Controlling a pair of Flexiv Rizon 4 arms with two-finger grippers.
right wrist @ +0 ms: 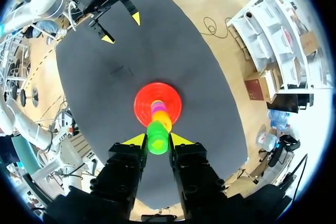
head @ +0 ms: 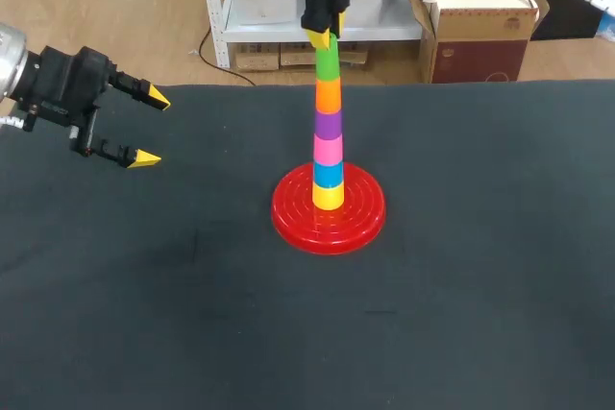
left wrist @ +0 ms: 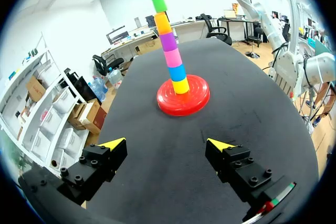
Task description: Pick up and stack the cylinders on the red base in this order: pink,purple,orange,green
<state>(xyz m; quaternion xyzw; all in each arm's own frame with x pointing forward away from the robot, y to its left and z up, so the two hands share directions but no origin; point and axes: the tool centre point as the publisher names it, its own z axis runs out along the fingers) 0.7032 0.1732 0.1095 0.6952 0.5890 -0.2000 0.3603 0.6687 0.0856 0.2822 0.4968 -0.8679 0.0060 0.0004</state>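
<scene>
The right gripper [right wrist: 158, 141] hangs straight above the tower, its two fingers closed to a narrow gap and pressing on opposite sides of the green cylinder [head: 329, 62], which sits at the very top of the stack. Below it, in one upright column on the red base [head: 360, 223], come the orange cylinder [head: 329, 93], the purple cylinder [head: 329, 124] and the pink cylinder [head: 328, 150], with a blue piece [head: 328, 174] and a yellow piece [head: 328, 197] lowest. The relation that matters is vertical: the tower's long axis runs directly under the gripper, so the likely next move, letting go and lifting away, calls for a straight upward path, since any sideways drag could tip the column. The left gripper [head: 152, 128] is wide open and empty, well apart from the base over the dark table [head: 480, 285], so the right arm is by far the nearer
</scene>
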